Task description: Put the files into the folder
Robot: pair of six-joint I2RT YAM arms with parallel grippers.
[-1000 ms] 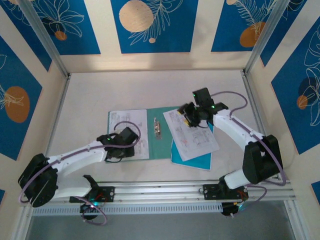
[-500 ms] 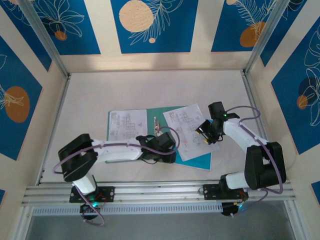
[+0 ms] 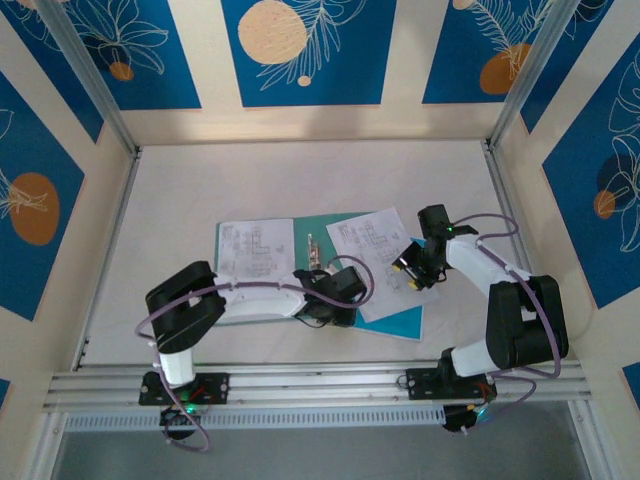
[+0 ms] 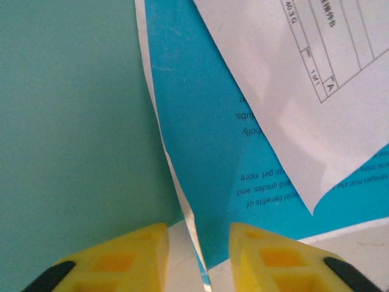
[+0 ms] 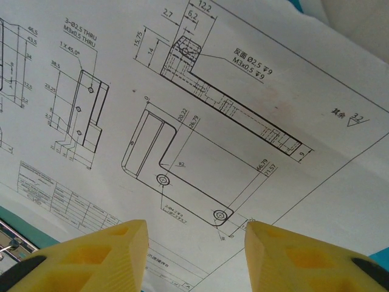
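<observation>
Drawing sheet (image 5: 200, 121) is being hovered over by the right jaws, apart. Blue sheet (image 4: 200, 121) edge is being straddled by the left jaws, apart, with the folder (image 4: 73, 109) ahead-left of them. Squaring is needed first.

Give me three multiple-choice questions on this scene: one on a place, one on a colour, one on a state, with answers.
1. The skewed drawing sheet lies: A) on the right half of the folder; B) on bare table left of it; C) against the back wall.
2. The fingers of the right hand are: A) red; B) white; C) yellow.
3. The folder is: A) closed; B) open flat; C) standing upright.
Answers: 1 A, the folder shows past its left edge; 2 C, yellow in the right wrist view; 3 B, its clip sits exposed between the leaves.
</observation>
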